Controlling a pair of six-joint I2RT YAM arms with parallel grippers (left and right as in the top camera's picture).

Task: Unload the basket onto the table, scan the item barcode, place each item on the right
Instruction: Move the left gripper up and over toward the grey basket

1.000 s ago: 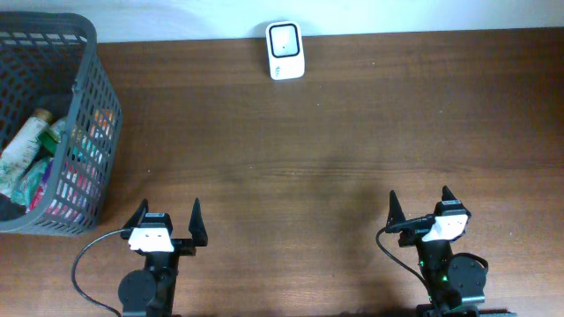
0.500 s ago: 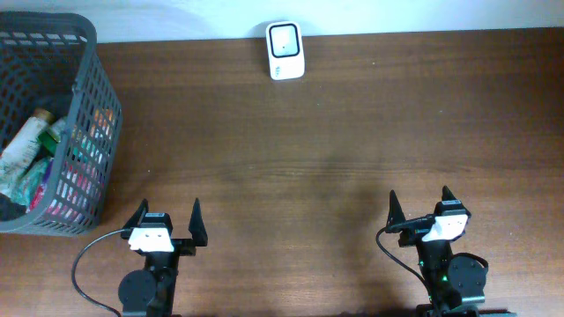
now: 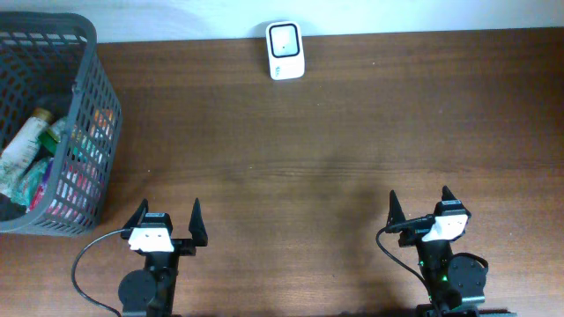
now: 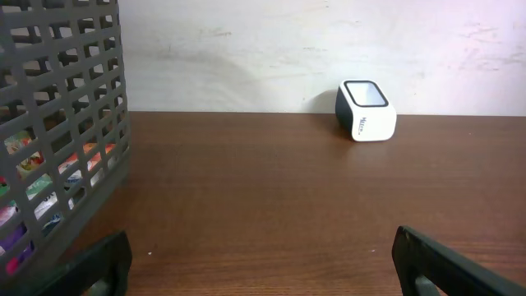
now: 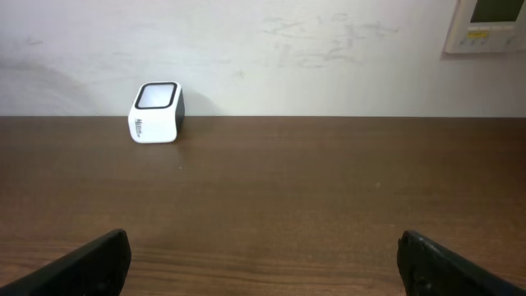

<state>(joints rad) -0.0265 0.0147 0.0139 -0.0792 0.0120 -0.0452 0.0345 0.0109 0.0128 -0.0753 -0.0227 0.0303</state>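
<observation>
Both grippers, left (image 3: 167,213) and right (image 3: 420,201), sat spread wide and empty at the near table (image 3: 352,123) edge. Packaged items (image 3: 26,141) lay in the gray mesh basket (image 3: 92,97) (far left) — the white barcode scanner (image 3: 285,51) stood at the far edge.

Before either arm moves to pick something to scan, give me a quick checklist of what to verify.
1. Left end effector open and empty: ok.
2. Right end effector open and empty: ok.
3. Scanner at the far edge, window uncovered: ok.
4. Items in the basket, open from above, on the left arm's side: ok.
5. Where any item's barcode faces: cannot tell.
</observation>
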